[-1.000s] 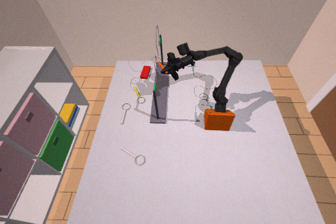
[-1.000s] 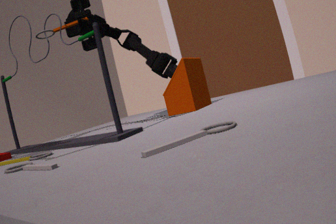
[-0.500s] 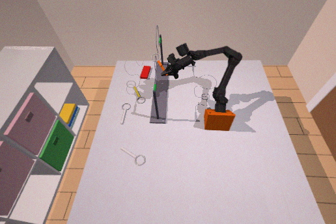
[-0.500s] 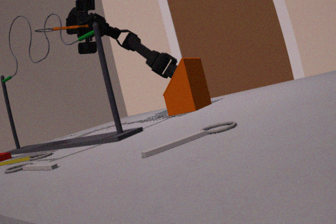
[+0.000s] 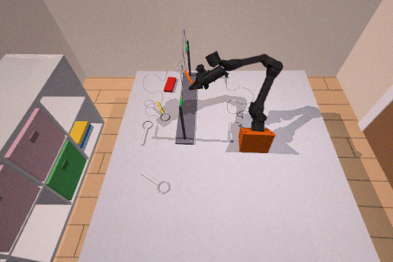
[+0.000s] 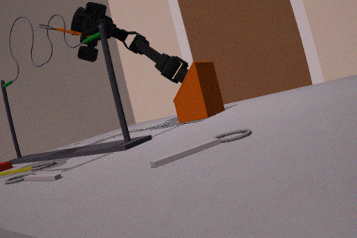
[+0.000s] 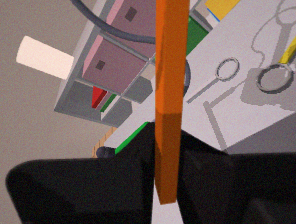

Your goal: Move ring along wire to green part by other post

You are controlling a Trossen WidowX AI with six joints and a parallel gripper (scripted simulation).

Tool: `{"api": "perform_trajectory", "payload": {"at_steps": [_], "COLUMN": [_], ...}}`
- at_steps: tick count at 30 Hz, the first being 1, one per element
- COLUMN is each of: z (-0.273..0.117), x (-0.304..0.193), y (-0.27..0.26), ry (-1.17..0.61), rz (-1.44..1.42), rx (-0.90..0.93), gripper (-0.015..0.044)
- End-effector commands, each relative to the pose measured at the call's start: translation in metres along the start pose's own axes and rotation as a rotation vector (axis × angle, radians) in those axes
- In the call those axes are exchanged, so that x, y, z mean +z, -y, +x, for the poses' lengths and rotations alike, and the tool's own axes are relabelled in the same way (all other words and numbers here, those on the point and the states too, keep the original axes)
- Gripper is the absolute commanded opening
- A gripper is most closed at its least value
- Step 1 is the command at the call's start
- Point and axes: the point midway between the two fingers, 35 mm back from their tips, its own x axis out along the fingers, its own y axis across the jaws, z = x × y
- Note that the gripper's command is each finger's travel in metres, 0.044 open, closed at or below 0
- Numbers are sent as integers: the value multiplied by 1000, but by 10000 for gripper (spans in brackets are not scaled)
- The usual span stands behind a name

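One red block (image 5: pixel 170 84) lies left of the gripper (image 5: pixel 193 87) (image 6: pixel 84 34) (image 7: pixel 167 165) in the top view; the exterior view shows the ring (image 6: pixel 44 26) up at the wire (image 6: pixel 32 43), left of the gripper, whose nearly closed fingers grip the orange handle (image 5: pixel 189 77) (image 6: pixel 67 31) (image 7: pixel 171 65).

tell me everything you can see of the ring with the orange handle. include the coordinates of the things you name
The ring (image 5: pixel 181 66) (image 6: pixel 46 26) is a thin grey hoop, looking like metal, fixed to one end of a straight, square-edged orange handle (image 5: pixel 188 77) (image 6: pixel 68 31) (image 7: pixel 170 60). The closed gripper (image 5: pixel 193 86) (image 6: pixel 84 34) (image 7: pixel 158 128) holds the handle near its far end. The ring is up in the air by the thin grey wire, away from both posts; whether it touches the wire I cannot tell.
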Motion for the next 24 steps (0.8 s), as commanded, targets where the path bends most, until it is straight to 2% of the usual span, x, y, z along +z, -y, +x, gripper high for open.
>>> {"api": "perform_trajectory", "payload": {"at_steps": [1,24], "z": [1,-1], "x": [-1,10], "y": [5,39], "ry": [8,68], "rz": [-83,-542], "rx": [-42,-296], "gripper": [-150,-150]}}
